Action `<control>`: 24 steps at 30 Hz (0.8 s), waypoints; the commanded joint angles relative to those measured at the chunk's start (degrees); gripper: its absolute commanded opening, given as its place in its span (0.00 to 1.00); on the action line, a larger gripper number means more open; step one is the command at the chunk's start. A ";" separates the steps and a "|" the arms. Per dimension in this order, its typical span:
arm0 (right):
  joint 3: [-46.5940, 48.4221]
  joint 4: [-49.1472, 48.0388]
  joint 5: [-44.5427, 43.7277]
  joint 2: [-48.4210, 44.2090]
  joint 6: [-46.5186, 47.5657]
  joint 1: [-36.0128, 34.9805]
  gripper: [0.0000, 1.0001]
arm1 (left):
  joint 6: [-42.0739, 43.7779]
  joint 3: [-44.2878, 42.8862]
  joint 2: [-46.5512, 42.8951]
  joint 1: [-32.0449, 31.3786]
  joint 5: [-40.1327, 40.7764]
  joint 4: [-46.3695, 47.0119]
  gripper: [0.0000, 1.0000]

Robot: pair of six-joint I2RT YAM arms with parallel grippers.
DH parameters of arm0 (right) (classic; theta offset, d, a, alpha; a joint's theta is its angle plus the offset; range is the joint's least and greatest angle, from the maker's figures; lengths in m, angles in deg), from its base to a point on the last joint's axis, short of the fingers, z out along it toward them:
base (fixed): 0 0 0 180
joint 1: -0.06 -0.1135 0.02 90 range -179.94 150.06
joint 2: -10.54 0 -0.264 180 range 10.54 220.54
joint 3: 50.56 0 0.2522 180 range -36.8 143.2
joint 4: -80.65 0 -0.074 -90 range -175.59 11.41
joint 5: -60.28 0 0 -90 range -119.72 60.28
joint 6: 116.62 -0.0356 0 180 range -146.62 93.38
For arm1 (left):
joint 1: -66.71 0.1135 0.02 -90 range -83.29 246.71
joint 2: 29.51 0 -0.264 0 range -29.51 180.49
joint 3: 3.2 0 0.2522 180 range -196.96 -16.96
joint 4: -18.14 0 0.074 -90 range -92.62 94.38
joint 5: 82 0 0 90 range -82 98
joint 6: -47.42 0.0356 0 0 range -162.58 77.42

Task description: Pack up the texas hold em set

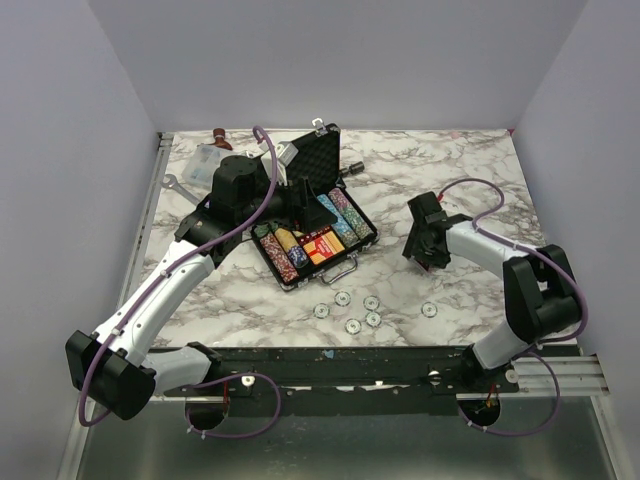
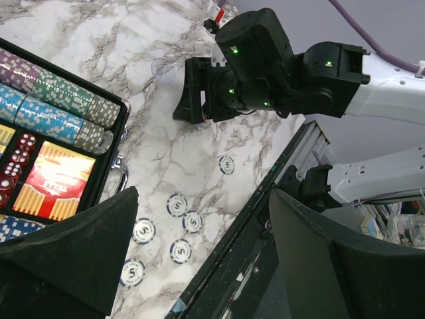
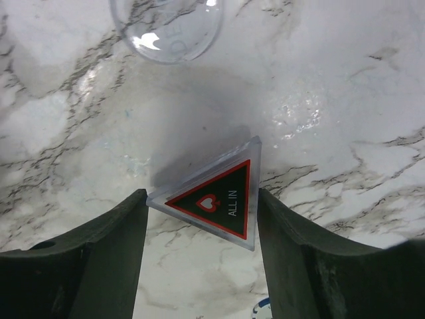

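We are seeing the black briefcase lying open at the middle of the marble desk, with its chip rows and a red-yellow card box sitting inside. Loose pale chips, marked 5, are lying just in front of it. Further right, the right gripper is pinching a clear triangle reading "ALL IN", near a clear disc. The left gripper is hovering above the briefcase, its jaws spread and holding nothing.

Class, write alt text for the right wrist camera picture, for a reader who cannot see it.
A clear triangular token with a red-edged dark face reading ALL IN sits between the dark jaws of the right gripper, over a white marble table. A clear round disc lies beyond it at the top edge.
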 commanded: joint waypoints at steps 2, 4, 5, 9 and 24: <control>4.50 2.30 0.34 -4.90 2.16 -4.59 0.41 | 0.94 -0.06 -0.12 -0.10 0.16 0.08 0.79; 6.49 2.55 -1.20 -5.56 2.95 -7.52 0.38 | 0.86 -0.02 -0.29 -0.01 0.63 -0.13 0.79; 7.31 2.02 -1.09 -5.79 3.45 -8.84 0.38 | 0.79 0.03 -0.65 -0.01 1.50 -0.41 0.79; 9.18 -3.89 2.75 -5.39 4.59 -14.85 0.37 | 2.41 -0.92 -3.40 0.32 9.44 -3.37 0.79; 24.47 -12.39 12.30 12.61 32.76 -27.08 0.41 | -3.38 -3.82 -9.29 7.71 41.21 -14.49 0.79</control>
